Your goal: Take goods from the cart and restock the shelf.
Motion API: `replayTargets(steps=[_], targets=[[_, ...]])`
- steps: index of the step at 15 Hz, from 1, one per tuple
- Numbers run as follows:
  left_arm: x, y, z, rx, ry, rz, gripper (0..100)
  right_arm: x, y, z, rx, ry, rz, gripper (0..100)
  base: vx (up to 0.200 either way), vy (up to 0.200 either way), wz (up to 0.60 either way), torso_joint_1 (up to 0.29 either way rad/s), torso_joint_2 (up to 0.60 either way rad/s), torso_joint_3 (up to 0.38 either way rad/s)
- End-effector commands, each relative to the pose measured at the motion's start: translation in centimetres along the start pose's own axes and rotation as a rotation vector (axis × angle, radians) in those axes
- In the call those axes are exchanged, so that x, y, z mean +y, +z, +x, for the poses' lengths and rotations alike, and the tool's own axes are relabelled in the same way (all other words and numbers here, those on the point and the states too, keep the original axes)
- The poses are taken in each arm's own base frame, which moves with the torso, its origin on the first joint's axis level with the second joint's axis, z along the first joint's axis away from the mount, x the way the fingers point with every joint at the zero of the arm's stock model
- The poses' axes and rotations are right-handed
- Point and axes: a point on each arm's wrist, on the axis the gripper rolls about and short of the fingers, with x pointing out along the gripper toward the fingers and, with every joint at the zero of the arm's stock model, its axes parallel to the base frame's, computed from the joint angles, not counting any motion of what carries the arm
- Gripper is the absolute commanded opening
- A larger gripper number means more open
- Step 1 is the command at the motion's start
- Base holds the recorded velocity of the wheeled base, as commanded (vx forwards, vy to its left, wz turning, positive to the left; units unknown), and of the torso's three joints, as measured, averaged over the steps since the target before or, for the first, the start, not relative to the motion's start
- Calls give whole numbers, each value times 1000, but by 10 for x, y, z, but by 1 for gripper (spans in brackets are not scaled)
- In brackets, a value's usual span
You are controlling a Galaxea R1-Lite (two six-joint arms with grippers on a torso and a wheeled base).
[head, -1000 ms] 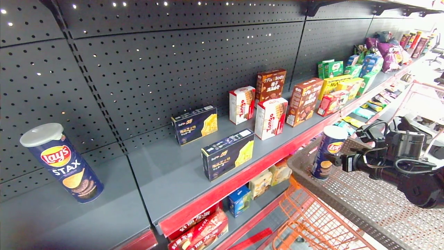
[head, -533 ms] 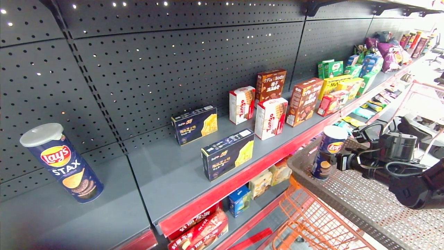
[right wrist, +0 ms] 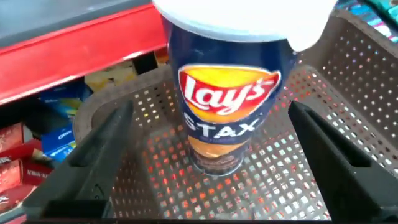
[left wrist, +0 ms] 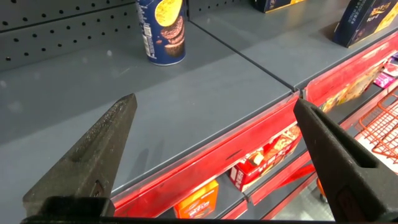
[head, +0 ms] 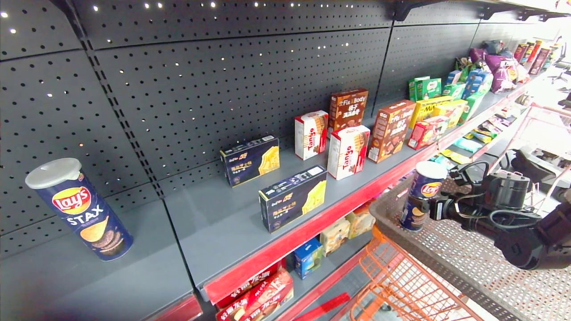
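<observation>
- The blue crisps can (head: 421, 196) stands upright, white lid on, in the corner of the cart's brown perforated tray (head: 468, 258), just beside the shelf's red front edge.
- The right hand (right wrist: 217, 158) is right on it. Its fingers are spread wide, one on each side of the can's lower half, with a gap showing on both sides, so there is no pinch yet.
- The pick looks lined up but not made. Closing, lifting and carrying across all seem left to do for this can.
- Under the tray sits the orange wire basket (head: 401, 285) of the cart.
- Over on the shelf (head: 214, 223), a matching blue can (head: 80, 209) already stands in the far-left bay, close to the pegboard back. One item appears to be in place.
- The left hand (left wrist: 217, 158) hangs above that bay's front edge, fingers spread, holding nothing.
- The grey deck between the shelved can and the dark blue boxes (head: 292, 198) looks the likely landing spot.
- Further right along the shelf stand red-and-white boxes (head: 348, 151) and brown boxes (head: 390, 129).
</observation>
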Motion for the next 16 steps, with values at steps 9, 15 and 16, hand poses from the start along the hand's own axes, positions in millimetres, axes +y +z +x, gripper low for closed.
replayTargets(steps=[9, 15, 16], targets=[[0, 0, 0, 0, 1, -1, 100, -4, -6, 28, -34, 4, 18, 100, 0, 0, 0, 0, 0, 0], [0, 0, 0, 0, 1, -1, 100, -6, -13, 44, -41, 8, 16, 100, 0, 0, 0, 0, 0, 0], [0, 0, 0, -1, 1, -1, 100, -6, -14, 45, -38, 8, 17, 100, 0, 0, 0, 0, 0, 0]])
